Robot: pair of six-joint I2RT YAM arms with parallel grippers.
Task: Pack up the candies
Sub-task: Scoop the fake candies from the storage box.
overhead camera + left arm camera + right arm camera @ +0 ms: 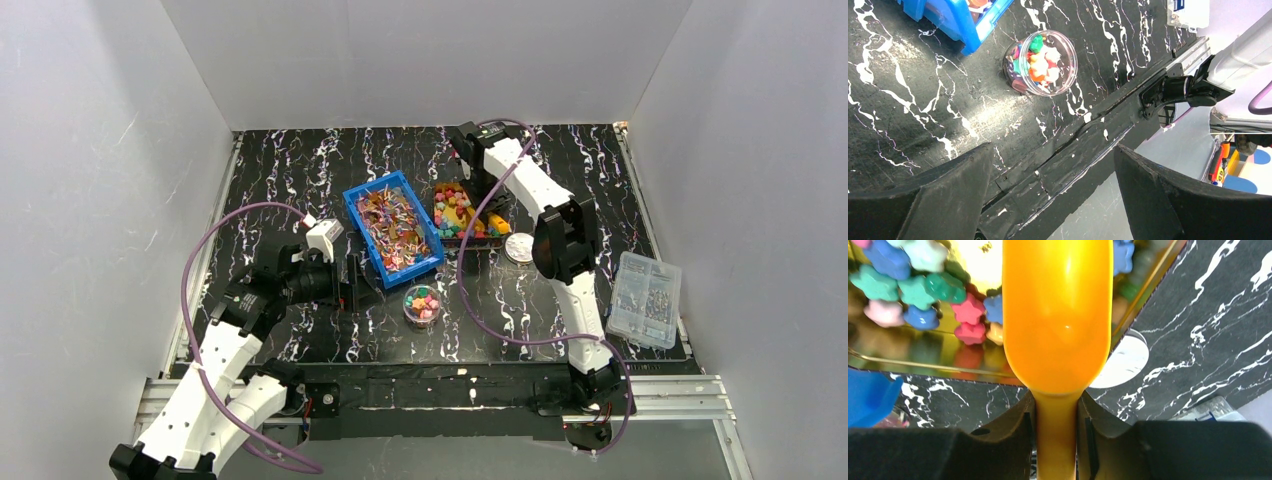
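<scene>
Right jaws are clamped on the handle of an orange scoop (pixel 1057 315), held over the gold tray (pixel 923 367) of candies (pixel 968 310), near the middle of the table. Left jaws are wide apart, empty, near a small clear tub (pixel 1071 62) holding a few more on the worktop (pixel 923 100).

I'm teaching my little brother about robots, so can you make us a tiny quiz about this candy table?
1. True or false: the right gripper is shut on the handle of an orange scoop.
2. Which container on the table, seen from the left wrist, holds candies? A) a round clear tub B) a paper bag C) a mug
3. Fill in: the left gripper has its jaws ____ and holds nothing.

Key: 1 true; 2 A; 3 open.
</scene>
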